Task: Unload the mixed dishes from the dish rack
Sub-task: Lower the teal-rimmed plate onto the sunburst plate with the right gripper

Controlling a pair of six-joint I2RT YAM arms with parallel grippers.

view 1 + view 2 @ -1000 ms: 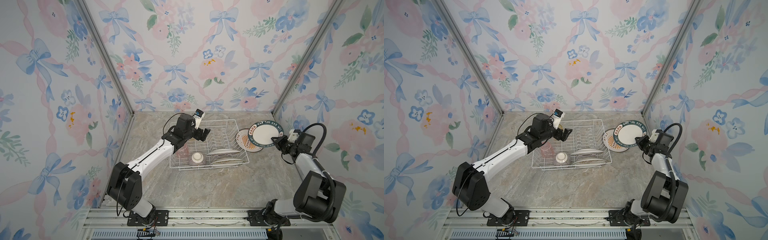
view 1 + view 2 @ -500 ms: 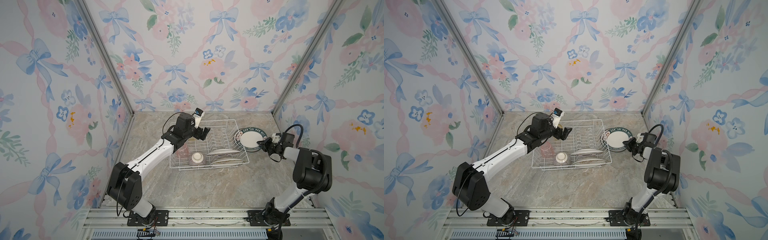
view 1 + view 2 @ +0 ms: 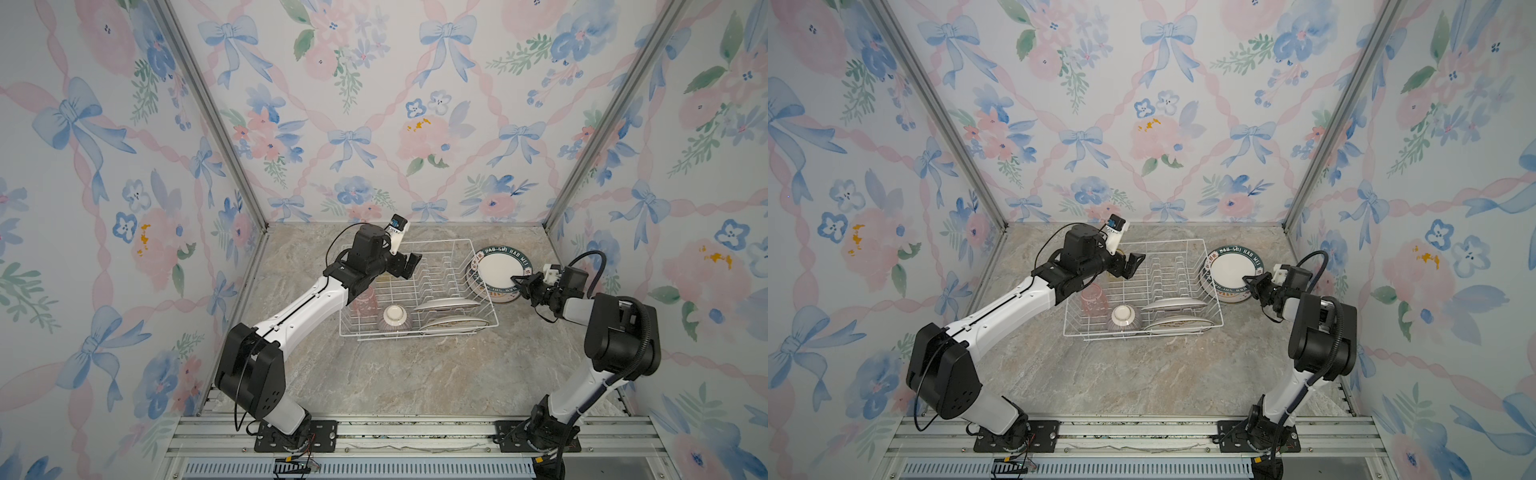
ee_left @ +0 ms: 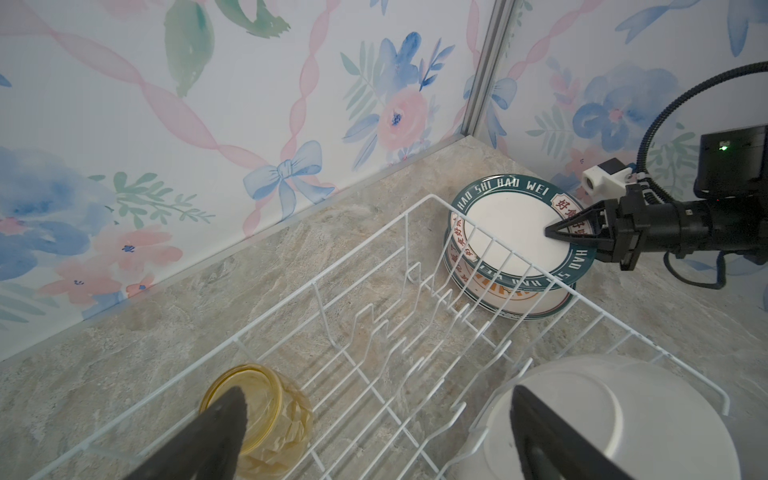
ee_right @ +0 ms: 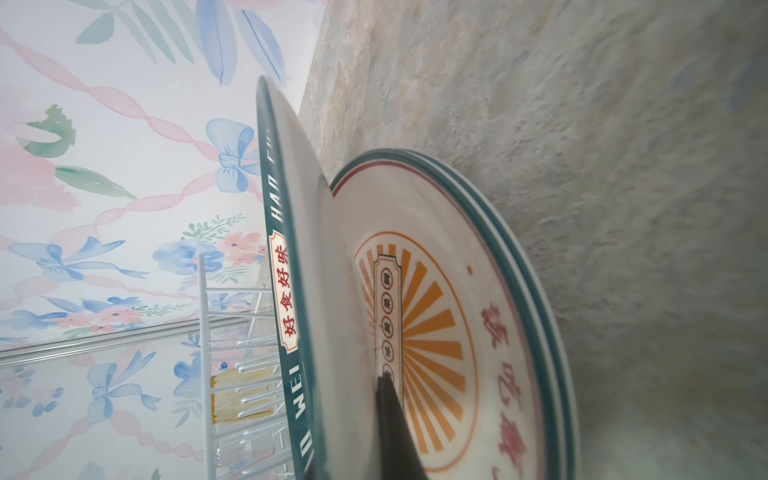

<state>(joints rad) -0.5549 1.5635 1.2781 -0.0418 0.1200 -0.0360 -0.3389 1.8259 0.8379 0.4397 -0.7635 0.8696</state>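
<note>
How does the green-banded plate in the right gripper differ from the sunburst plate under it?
The green-banded plate has a wide dark band with lettering; the sunburst plate has orange rays. The green-banded plate is tilted, held by the right gripper; the sunburst plate lies flat. Both are round, white, outside the dish rack.

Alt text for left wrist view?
The right gripper pinches a green-rimmed plate by its rim, tilted over a plate stack beside the dish rack. Foreground: the open left gripper hangs over a yellow tumbler and white plate inside it.
</note>
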